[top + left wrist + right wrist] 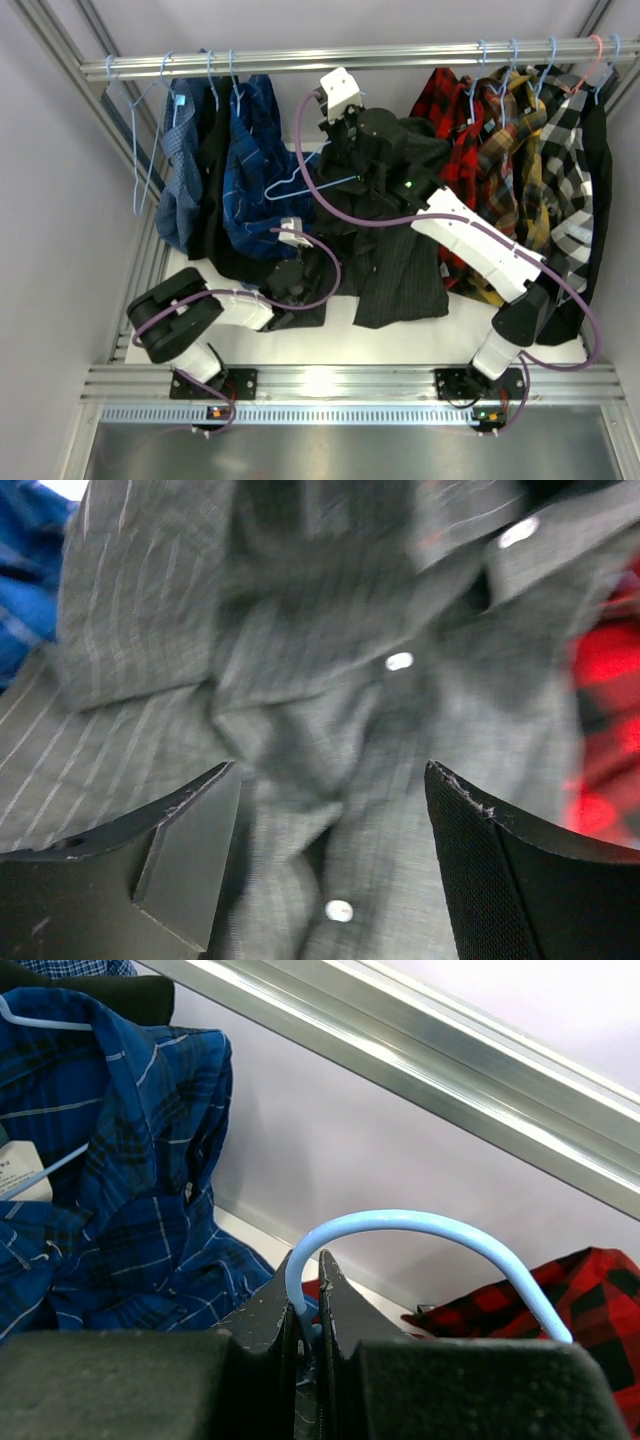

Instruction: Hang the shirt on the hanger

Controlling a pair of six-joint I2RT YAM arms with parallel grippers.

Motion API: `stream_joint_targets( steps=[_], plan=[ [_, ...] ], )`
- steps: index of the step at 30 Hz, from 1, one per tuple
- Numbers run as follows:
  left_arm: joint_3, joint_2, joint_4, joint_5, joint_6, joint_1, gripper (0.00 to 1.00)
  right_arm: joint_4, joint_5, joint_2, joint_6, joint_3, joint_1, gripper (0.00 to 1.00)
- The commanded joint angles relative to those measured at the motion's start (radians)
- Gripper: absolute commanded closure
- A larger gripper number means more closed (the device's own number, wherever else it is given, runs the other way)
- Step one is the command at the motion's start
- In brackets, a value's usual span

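- Shirt (pixel 400 265): dark and pinstriped, bunched high around the right arm's wrist, with its lower part trailing onto the desk (pixel 450 335).
- Hanger (pixel 420 1220): light-blue wire, held up off the desk. From above, one shoulder pokes bare out of the cloth toward the left arm's side, and the other end is hidden under the shirt.
- Right gripper (pixel 310 1260): clenched on the hanger's hook.
- Left gripper (pixel 330 772): released and empty, jaws wide, facing the button placket at close range (whether it touches the cloth cannot be told).
- Progress: judged part-way. The hanger appears to be inside one side of the shirt only.
- Outstanding: the bare shoulder is to be covered and the collar squared. Hanging on the rail (pixel 350 60), if required, is not done.
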Motion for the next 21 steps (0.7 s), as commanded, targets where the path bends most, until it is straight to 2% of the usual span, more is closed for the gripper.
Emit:
stream_joint_targets(
  steps=[1,9,21],
  plan=[
    [0.078,0.08,0.489,-0.199,0.074,-0.03,0.22,0.006,0.004,-0.015,0.025,0.057,-0.007,1.0],
    [0.183,0.117,0.489,-0.182,0.149,-0.03,0.18,0.006,0.01,-0.05,0.052,0.022,-0.016,1.0],
    [0.253,0.13,0.489,-0.188,0.251,-0.029,0.21,0.002,-0.005,-0.064,0.086,-0.003,-0.03,1.0]
  ],
)
